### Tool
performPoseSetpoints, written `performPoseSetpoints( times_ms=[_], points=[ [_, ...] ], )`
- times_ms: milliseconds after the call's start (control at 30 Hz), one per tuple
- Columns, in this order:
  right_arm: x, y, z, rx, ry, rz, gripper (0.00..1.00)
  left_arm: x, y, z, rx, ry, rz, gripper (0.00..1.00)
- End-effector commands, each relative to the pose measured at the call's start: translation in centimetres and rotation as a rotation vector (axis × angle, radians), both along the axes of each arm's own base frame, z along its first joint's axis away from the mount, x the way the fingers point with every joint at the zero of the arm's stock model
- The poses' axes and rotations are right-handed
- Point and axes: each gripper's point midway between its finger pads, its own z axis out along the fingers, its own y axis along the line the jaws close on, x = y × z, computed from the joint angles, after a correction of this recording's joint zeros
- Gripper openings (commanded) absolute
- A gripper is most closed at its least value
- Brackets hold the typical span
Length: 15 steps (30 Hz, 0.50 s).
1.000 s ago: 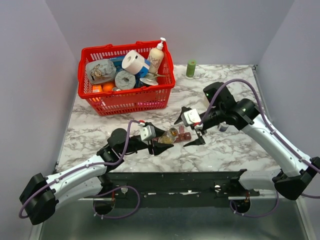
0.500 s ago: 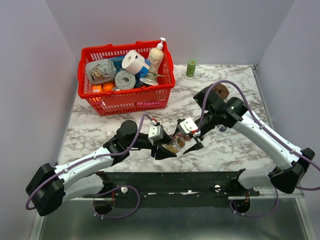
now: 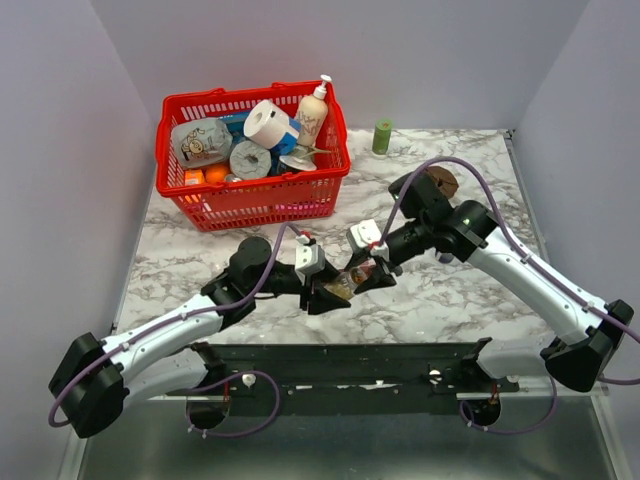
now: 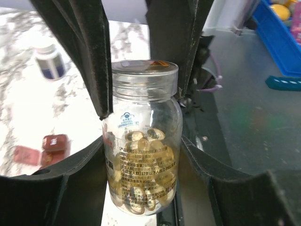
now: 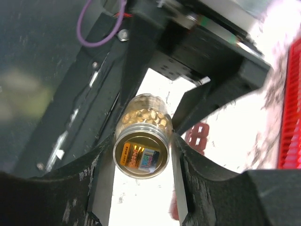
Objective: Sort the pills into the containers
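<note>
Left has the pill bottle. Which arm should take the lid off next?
Right. The right gripper faces the lid end-on, with a finger on each side of it. The left gripper is clamped on the body of the pill bottle, so it is probably best used to hold the bottle steady.
</note>
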Motion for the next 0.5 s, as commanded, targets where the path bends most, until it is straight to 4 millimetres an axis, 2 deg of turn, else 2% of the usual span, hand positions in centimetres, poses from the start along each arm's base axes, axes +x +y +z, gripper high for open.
performPoseSetpoints(
  times_ms=[0, 33, 100, 133, 200, 233, 333, 400, 433, 467],
  points=[
    [3.2, 1.8, -1.2, -0.074, 0.158, -0.274, 0.35, 6.1, 1.9, 5.8, -0.144, -0.183, 0.397, 0.00],
    [3.3, 1.9, -1.6, -0.105, 0.226, -0.331, 0.35, 7.2, 2.6, 6.7, -0.174, -0.204, 0.479, 0.00],
    [5.2, 2.4, -2.9, -0.145, 0.283, -0.463, 0.32, 8.7, 4.1, 7.8, -0.218, -0.239, 0.612, 0.00],
    [5.5, 2.5, -3.3, -0.170, 0.364, -0.541, 0.32, 10.5, 5.5, 8.7, -0.257, -0.237, 0.749, 0.00],
    [6.9, 2.7, -4.1, -0.172, 0.394, -0.632, 0.32, 11.9, 6.8, 8.8, -0.281, -0.228, 0.863, 0.00],
    [7.5, 2.6, -4.2, -0.170, 0.445, -0.691, 0.32, 12.6, 7.6, 9.5, -0.321, -0.219, 0.927, 0.00],
    [7.9, 3.0, -3.8, -0.148, 0.519, -0.680, 0.33, 12.9, 7.0, 9.1, -0.321, -0.210, 0.920, 0.00],
    [7.1, 3.5, -2.2, -0.118, 0.527, -0.599, 0.43, 12.5, 6.0, 8.3, -0.307, -0.206, 0.865, 0.00],
    [6.9, 3.6, -1.4, -0.100, 0.495, -0.550, 0.53, 12.3, 5.7, 8.1, -0.304, -0.212, 0.842, 0.00],
    [6.1, 3.5, -0.8, -0.101, 0.499, -0.503, 0.73, 11.9, 5.3, 7.3, -0.287, -0.208, 0.811, 0.00]
  ],
)
